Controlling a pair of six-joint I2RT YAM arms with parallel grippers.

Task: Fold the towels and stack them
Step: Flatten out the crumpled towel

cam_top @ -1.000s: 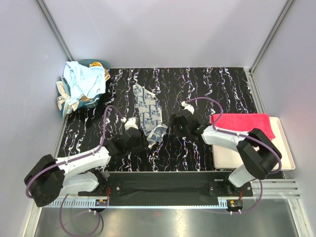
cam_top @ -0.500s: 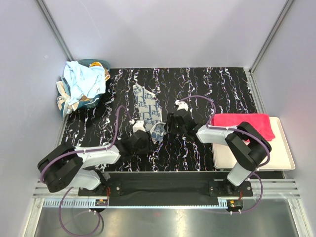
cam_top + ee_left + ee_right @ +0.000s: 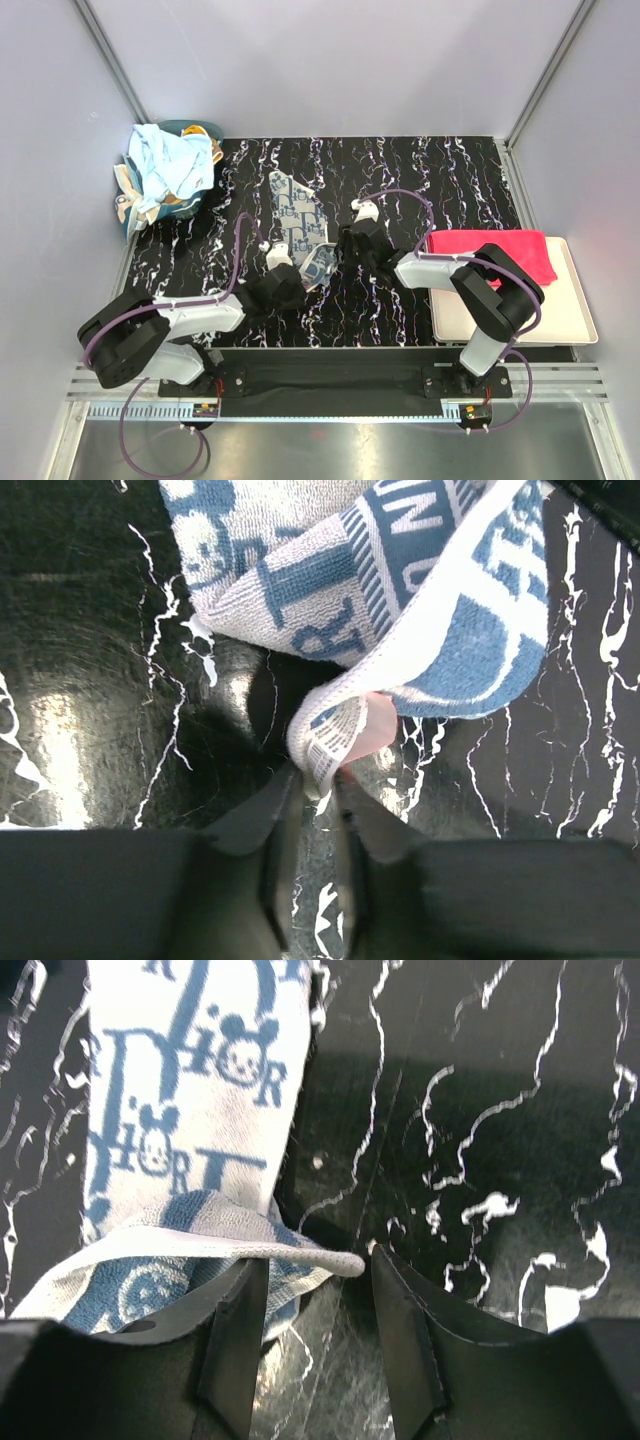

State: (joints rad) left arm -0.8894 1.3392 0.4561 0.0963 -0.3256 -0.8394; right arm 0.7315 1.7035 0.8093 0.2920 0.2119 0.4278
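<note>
The left gripper has just clamped onto the near corner of the grey monogram towel at the middle of the table, and the right gripper, narrowing but still unclosed, straddles the neighbouring edge, so the fold looks close!

Bright even overhead light; glare on glossy table; left hand blurred close-up.

The left arm and the right arm share one build: pale grey-white shells between bulky, rounded black joints. A thin purple cable loops along each. The fingers are matte black, flat-faced and angular. Both bases sit on a long black plate.
</note>
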